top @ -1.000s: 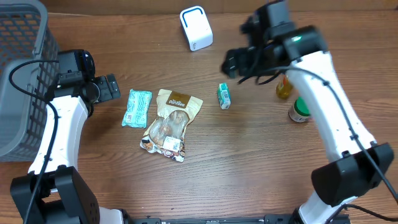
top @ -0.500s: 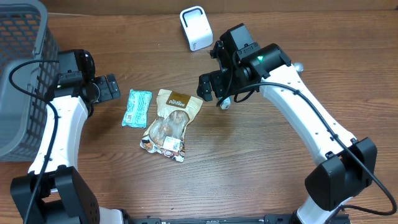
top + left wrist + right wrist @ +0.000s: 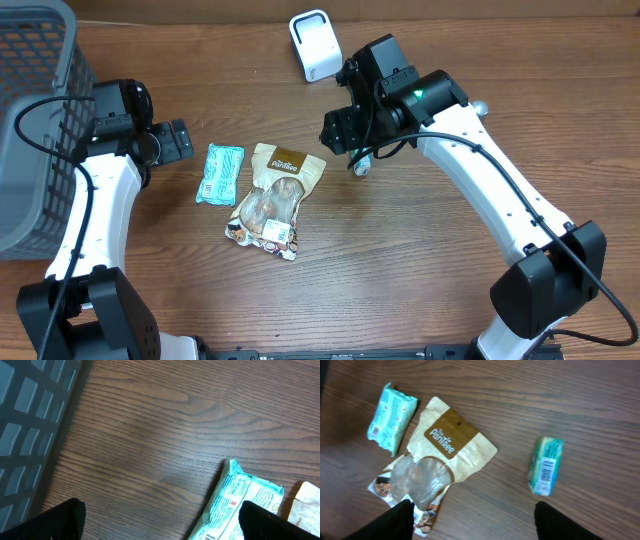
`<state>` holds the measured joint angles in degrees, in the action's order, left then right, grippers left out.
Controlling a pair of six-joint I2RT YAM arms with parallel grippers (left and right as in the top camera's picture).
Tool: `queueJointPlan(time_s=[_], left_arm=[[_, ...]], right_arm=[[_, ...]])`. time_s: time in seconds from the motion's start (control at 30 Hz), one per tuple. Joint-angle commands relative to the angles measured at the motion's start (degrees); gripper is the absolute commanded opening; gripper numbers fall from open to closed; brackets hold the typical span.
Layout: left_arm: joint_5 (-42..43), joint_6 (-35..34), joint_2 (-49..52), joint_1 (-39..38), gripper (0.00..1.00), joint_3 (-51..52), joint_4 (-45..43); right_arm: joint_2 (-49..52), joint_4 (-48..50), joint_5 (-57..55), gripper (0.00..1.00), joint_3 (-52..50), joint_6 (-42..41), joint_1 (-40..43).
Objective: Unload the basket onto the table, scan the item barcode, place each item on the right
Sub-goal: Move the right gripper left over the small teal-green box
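Now the teal carton [image 3: 545,466] lies right of centre in the right wrist view, barcode up, bare wood all round. The right gripper [image 3: 475,512] and left gripper [image 3: 160,525] both gape, empty.

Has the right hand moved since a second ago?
Yes. Judged against the white scanner, the right hand has swung left and now hovers over the small green carton.

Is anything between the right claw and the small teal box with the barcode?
Nothing visible. The right claw is open above the teal box, which lies uncovered, barcode facing up. The brown pouch lies beside it, apart, not in the path.
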<state>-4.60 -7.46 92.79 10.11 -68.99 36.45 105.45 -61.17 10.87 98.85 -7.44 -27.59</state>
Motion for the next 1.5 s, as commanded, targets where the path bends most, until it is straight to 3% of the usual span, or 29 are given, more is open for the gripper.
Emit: queueJointPlan(time_s=[0.0,0.23,0.27,0.33,0.37,1.03,1.23,1.47], left_arm=[[-0.26,0.66,-0.85,-0.39,0.99,-1.09,-0.04],[-0.26,0.66,-0.85,-0.39,0.99,-1.09,-0.04],[-0.26,0.66,-0.85,-0.39,1.00,-1.09,-0.04],[-0.26,0.66,-0.85,-0.39,1.00,-1.09,-0.04],[-0.26,0.66,-0.85,-0.39,0.99,-1.09,-0.04],[-0.26,0.66,-0.85,-0.39,1.00,-1.09,-0.04],[-0.26,0.66,-0.85,-0.39,1.00,-1.09,-0.04],[-0.26,0.66,-0.85,-0.39,0.99,-1.09,-0.04]], right_arm=[[0.22,0.26,-3.56,0.72,-0.28,0.15,-0.09],[0.22,0.26,-6.27,0.74,-0.28,0.13,-0.09],[0.22,0.26,-6.99,0.79,-0.28,0.13,-0.09],[0.22,0.26,-7.69,1.00,-0.28,0.15,-0.09],[0.22,0.26,-7.65,1.00,-0.28,0.15,-0.09],[0.22,0.44,-7.65,0.99,-0.28,0.15,-0.09],[0.22,0.48,-8.11,0.95,-0.28,0.17,0.00],[0.24,0.46,-11.91,0.81,-0.28,0.15,0.02]])
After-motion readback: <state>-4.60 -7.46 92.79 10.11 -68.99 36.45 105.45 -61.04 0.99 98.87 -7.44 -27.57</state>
